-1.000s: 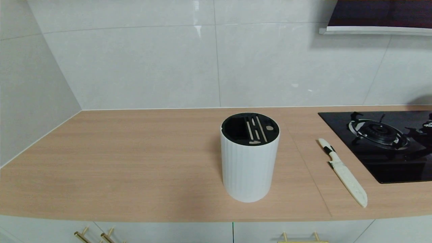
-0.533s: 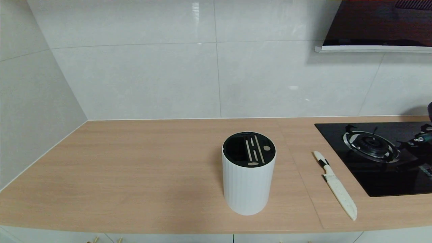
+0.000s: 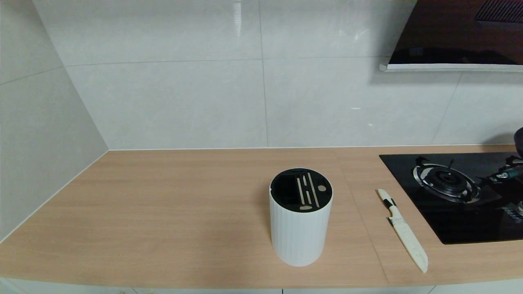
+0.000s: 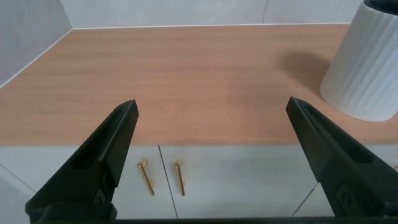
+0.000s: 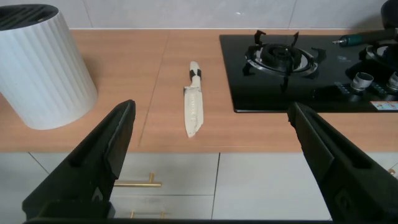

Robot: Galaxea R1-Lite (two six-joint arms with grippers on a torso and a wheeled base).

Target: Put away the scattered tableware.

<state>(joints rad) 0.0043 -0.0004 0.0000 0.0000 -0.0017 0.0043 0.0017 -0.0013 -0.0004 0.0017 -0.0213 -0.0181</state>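
We could read no words, numbers or signs anywhere. A small sticker lay on the front edge of the hob, beside its knobs, but its print was too small for us to make out.
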